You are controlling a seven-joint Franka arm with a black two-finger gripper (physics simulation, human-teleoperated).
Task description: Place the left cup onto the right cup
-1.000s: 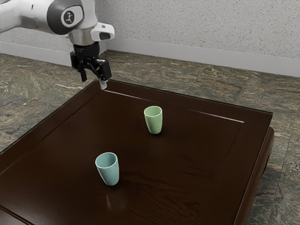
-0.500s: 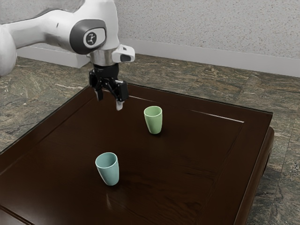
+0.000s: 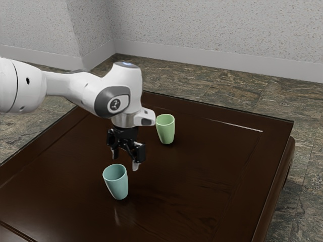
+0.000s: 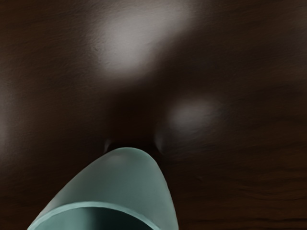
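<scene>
- My gripper hangs low over the table. Its two black fingers are spread apart and nothing is between them, so it grips nothing.
- The teal cup, which I judge is the one to lift, stands upright just below my fingers, a little toward the exterior view's left. In the wrist view this teal cup is close under my hand, with its open mouth facing up.
- To do this step well, I think I should first bring the fingers exactly over the cup. Then I go down slowly and close only when its wall is between them, so that I do not tip it.
- The green cup, the target, stands upright and well apart, toward the exterior view's right and farther back.
- Both cups are on a dark wooden table with a raised edge. Around it are a marbled stone floor and a pale speckled wall.
</scene>
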